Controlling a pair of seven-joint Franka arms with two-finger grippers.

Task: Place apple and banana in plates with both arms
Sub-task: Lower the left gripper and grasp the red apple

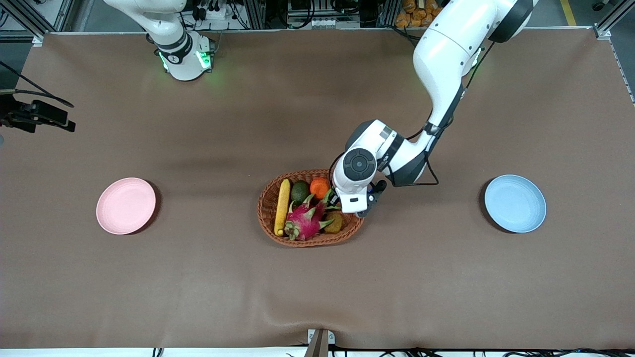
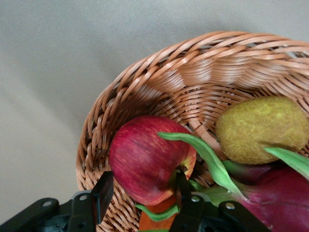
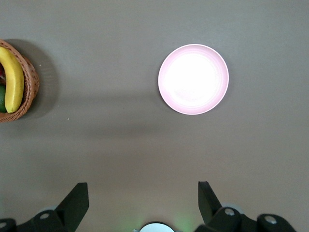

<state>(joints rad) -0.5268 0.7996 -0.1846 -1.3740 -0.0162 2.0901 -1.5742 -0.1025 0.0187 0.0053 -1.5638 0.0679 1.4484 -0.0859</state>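
The small round red apple (image 2: 147, 162) lies in the oval woven wicker basket (image 1: 269, 198), at its end toward the left arm, between the left gripper (image 2: 145, 198)'s parted black fingers (image 2: 102, 191), which flank it without clearly clamping. The long yellow banana (image 1: 283, 206) lies along the basket's other end. The right gripper (image 3: 142, 203), fingers spread wide, moves above the brown table (image 1: 317, 287) near the pale pink plate (image 3: 193, 79); the light blue plate (image 1: 515, 203) sits toward the left arm's end.

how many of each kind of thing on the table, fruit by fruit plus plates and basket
banana: 1
apple: 1
orange: 1
avocado: 1
dragon fruit: 1
kiwi: 1
plates: 2, pink and blue
basket: 1
total: 9
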